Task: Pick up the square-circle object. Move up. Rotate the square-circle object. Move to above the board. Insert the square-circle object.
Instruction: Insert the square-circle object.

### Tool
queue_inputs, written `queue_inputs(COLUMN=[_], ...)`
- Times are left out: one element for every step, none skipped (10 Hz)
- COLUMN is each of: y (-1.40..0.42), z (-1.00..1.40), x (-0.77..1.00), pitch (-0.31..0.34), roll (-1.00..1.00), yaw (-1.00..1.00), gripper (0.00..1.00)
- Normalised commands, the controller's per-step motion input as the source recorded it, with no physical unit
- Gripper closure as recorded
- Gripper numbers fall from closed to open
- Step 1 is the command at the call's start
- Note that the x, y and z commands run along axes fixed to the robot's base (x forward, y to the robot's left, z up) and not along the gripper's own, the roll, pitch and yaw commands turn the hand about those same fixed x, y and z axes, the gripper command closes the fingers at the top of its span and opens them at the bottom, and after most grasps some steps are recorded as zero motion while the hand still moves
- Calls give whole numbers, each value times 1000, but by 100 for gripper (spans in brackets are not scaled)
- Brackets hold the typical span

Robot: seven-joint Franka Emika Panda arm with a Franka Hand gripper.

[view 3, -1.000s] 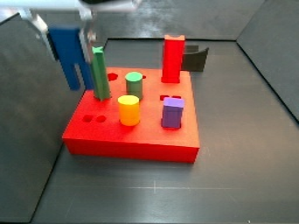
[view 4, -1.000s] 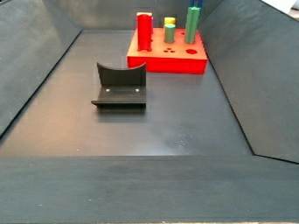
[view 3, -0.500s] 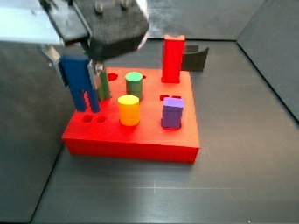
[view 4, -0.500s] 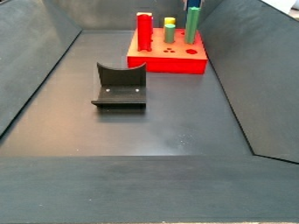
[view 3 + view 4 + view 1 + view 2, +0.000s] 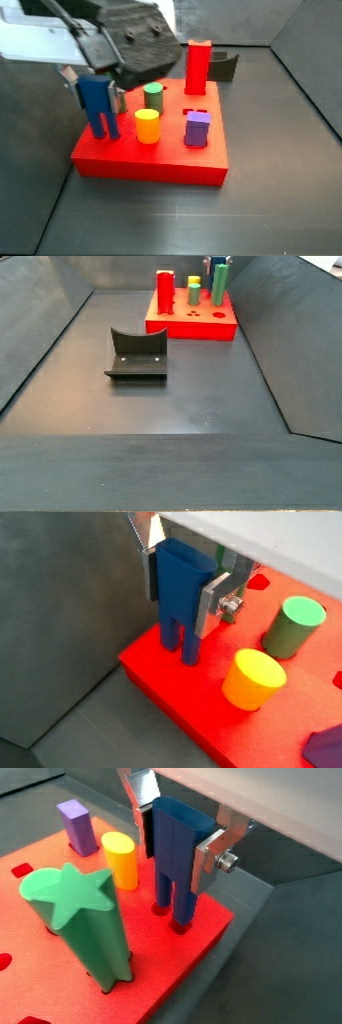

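The square-circle object (image 5: 95, 108) is a dark-blue piece with two thin legs, held upright. My gripper (image 5: 94, 88) is shut on its upper body, and in both wrist views the silver fingers (image 5: 214, 596) (image 5: 210, 856) press its narrow sides. The two legs (image 5: 182, 908) reach down to the top face of the red board (image 5: 154, 160) at its corner, with their tips at two small holes there. How deep they sit I cannot tell. The same legs (image 5: 189, 644) stand by the board's edge (image 5: 167, 697).
On the board stand a tall red post (image 5: 198, 65), a green round peg (image 5: 154, 97), a yellow peg (image 5: 147, 125), a purple block (image 5: 198, 128) and a green star peg (image 5: 80, 918). The fixture (image 5: 136, 354) stands on the dark floor, away from the board (image 5: 201, 326).
The gripper has come down with the blue piece, from above the board's edge to its corner. The legs now reach the board's top face.
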Motion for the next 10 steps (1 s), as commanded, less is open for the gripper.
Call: queue_inputs(y=[66,49,29,23,51,0,0,-43,-106,-86], z=[-177,-163,-160,-171,-237,-300,-660,-923,-983,-757], x=[0,0,-149,-263,0,23,3,0,86,74], pitch=[60,54,27,0,30,31,0,0,0,0], roll=[114,126,120,117,64,46,29,61,77,3], yaw=[0,-14,-9,0,-60,-134,-191,-197,-191,-189], gripper=[100,100,100,100,100,100,100,100,100,100])
